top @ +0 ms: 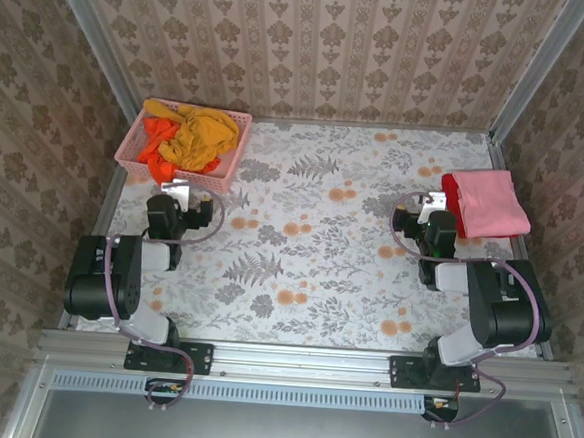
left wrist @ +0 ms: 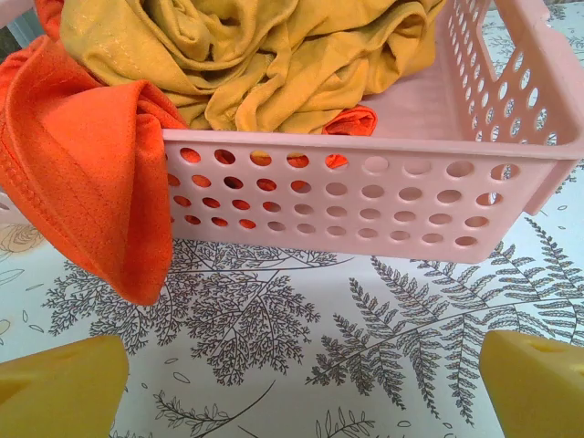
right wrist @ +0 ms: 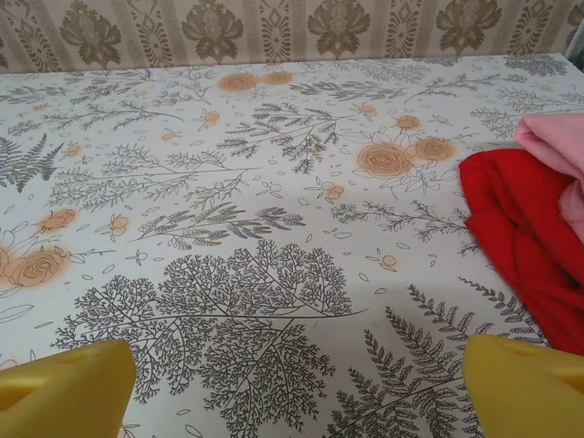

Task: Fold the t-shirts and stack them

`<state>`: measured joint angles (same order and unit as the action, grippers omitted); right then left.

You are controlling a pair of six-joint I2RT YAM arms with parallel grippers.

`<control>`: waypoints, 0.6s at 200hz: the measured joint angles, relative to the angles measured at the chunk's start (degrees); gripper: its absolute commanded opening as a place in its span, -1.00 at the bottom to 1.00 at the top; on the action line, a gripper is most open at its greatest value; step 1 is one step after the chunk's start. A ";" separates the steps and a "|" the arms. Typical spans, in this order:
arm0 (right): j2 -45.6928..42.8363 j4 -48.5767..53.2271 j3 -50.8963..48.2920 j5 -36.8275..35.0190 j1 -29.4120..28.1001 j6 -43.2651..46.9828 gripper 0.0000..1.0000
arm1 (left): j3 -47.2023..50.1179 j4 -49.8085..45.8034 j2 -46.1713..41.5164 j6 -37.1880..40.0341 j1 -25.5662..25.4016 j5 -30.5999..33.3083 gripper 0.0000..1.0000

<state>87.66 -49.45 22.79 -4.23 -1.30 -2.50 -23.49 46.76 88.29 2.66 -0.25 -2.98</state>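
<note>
Now both stand wide and empty: the left gripper (left wrist: 301, 388) faces the basket (left wrist: 411, 210) holding the yellow t-shirt (left wrist: 265, 55), with the orange-red t-shirt (left wrist: 82, 173) draped over its wall — the right gripper (right wrist: 301, 388) is near the red t-shirt (right wrist: 520, 228) under the pink t-shirt (top: 489, 203).

In the left wrist view the golden-yellow t-shirt (left wrist: 255, 55) is cut off by the top edge and the orange-red t-shirt (left wrist: 91, 173) by the left edge. More of the orange-red cloth is hidden behind the basket wall (left wrist: 401, 196) and glimpsed through its holes. The left jaws are clipped by the lower corners, with yellow fingertips (left wrist: 59, 388) left showing. In the right wrist view the red t-shirt (right wrist: 516, 237) is partly covered by the pink t-shirt (right wrist: 557, 141). Both are cut off by the right edge. The right jaws are likewise clipped at the bottom.
</note>
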 measured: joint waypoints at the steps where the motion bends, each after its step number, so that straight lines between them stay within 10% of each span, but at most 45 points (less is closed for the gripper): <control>1: 0.00 0.00 0.00 0.00 0.00 0.00 0.87 | 0.00 0.00 0.00 0.00 0.00 0.00 1.00; 120: 0.00 0.00 0.00 0.02 0.00 0.07 1.00 | 0.00 0.00 0.00 0.00 0.00 0.09 1.00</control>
<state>87.66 -49.45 22.79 -4.21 -1.30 -2.44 -23.49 46.76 88.29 2.66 -0.25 -2.90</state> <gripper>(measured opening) 0.994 0.997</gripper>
